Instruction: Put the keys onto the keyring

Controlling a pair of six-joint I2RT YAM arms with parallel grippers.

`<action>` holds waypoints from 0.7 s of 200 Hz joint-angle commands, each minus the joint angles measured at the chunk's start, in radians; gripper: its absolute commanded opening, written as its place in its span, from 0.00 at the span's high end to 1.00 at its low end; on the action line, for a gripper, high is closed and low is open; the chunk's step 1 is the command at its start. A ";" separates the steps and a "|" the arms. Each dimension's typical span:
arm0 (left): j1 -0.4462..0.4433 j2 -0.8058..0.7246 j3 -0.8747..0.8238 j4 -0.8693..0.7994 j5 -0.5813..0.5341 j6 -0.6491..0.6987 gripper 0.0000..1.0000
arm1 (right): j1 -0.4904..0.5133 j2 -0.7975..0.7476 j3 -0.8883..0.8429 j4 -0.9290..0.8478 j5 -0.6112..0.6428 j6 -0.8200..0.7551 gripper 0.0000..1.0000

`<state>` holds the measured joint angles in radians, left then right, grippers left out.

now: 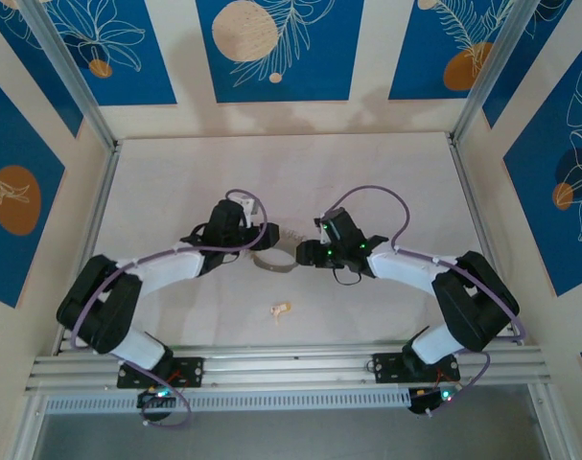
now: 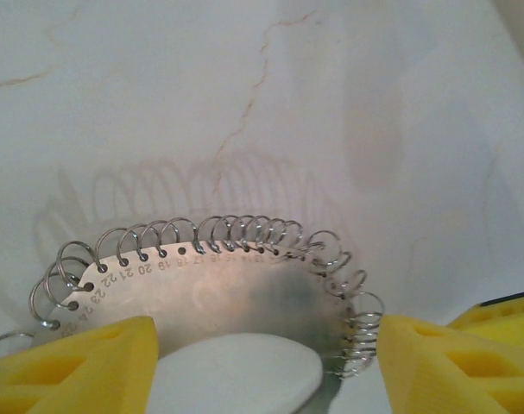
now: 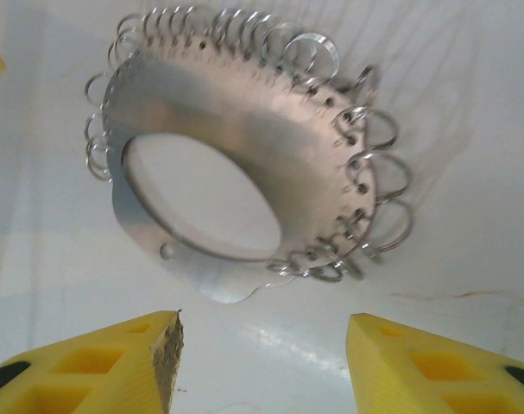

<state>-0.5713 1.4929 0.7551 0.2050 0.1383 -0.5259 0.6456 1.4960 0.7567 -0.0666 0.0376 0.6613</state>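
One white table (image 1: 367, 182) is seen from above, with two arms bent inward over it: the left arm (image 1: 166, 268) and the right arm (image 1: 415, 266). Their two grippers are brought nearly tip to tip at the centre. One keyring (image 3: 244, 129) is found between them, a flat silver loop. Its outer edge is threaded with many small wire rings, which overlap and cannot be counted surely. From the left wrist the stamped numbers beside its holes are made out, 19 to 22 being legible; from above they are lost to distance.

The left gripper (image 2: 266, 366) is seen with its jaws apart and the keyring's near part between them, seemingly touching one pad; whether it is clamped cannot be told. The right gripper (image 3: 266, 354) is released, with nothing between its jaws and the keyring just beyond its tips.

One key (image 1: 281, 309) is seen from above, lying on the table apart from the keyring, toward the bases, its shape blurred.
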 commanded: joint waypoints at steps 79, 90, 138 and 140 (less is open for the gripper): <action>0.007 -0.158 -0.101 -0.026 -0.002 -0.060 0.29 | 0.023 0.111 0.055 0.017 -0.044 -0.010 0.52; 0.008 -0.156 -0.097 -0.025 0.000 -0.060 0.29 | 0.019 0.122 0.055 0.022 -0.047 -0.011 0.52; 0.008 -0.147 -0.083 -0.020 0.006 -0.061 0.28 | -0.001 0.161 0.070 0.040 -0.063 -0.012 0.53; 0.008 -0.147 -0.083 -0.020 0.006 -0.061 0.28 | -0.003 0.162 0.071 0.040 -0.063 -0.013 0.53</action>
<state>-0.5713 1.3548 0.6624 0.1936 0.1379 -0.5747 0.6540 1.6386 0.7971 -0.0444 0.0067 0.6609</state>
